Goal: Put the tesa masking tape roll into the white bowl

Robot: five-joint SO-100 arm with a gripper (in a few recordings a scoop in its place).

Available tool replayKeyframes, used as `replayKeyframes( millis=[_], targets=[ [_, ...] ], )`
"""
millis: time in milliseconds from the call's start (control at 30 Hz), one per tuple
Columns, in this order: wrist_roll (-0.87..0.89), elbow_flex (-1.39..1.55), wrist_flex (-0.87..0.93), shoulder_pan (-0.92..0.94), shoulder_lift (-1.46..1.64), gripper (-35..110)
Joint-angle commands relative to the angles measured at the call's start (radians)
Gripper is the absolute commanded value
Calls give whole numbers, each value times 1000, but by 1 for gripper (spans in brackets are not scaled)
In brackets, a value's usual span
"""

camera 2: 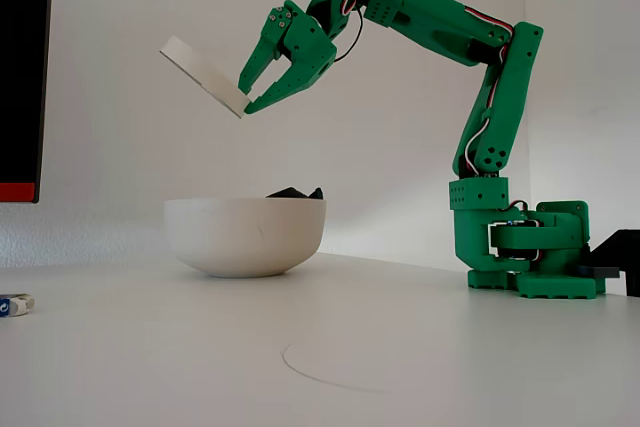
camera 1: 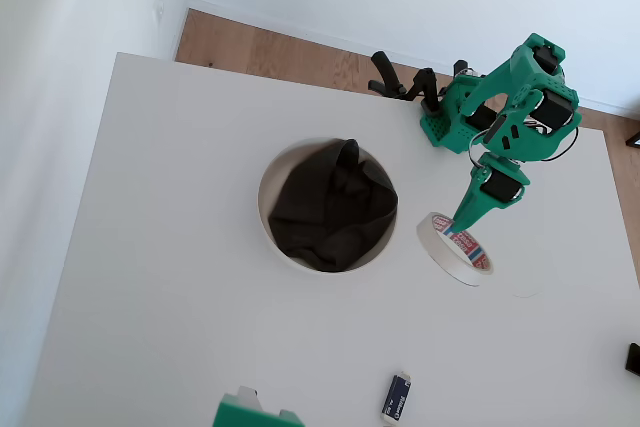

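1. White worktop (camera 1: 180,307) carries the scene, with wooden floor (camera 1: 270,47) showing beyond its far edge in the overhead view and a pale wall behind in the fixed view.
2. Green arm (camera 2: 490,97) rises from its base, well to the right of the white bowl in the fixed view, and reaches over towards the bowl.
3. White bowl (camera 2: 245,237) stands on the worktop; a crumpled dark cloth (camera 1: 330,205) lies inside it, its top just peeking over the rim in the fixed view.
4. Tesa masking tape roll (camera 1: 455,247) is held in the air, tilted, above the bowl's height in the fixed view; from overhead it sits just to the right of the bowl's rim, not over the opening.
5. Pincer (camera 2: 245,97) is pinching the roll by its wall, one finger on either side.
6. Small dark blue-labelled object (camera 1: 396,397) lies on the worktop, well apart from the bowl towards the near edge in the overhead view.
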Motion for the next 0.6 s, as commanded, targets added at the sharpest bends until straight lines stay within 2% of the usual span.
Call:
replayKeyframes(
  millis=[0,333,567],
  targets=[
    [-2,-123,-46,176,-29,-8],
    [-46,-141,-193,449,-281,-8],
    [-71,-141,-276,538,-480,-8]
  ],
)
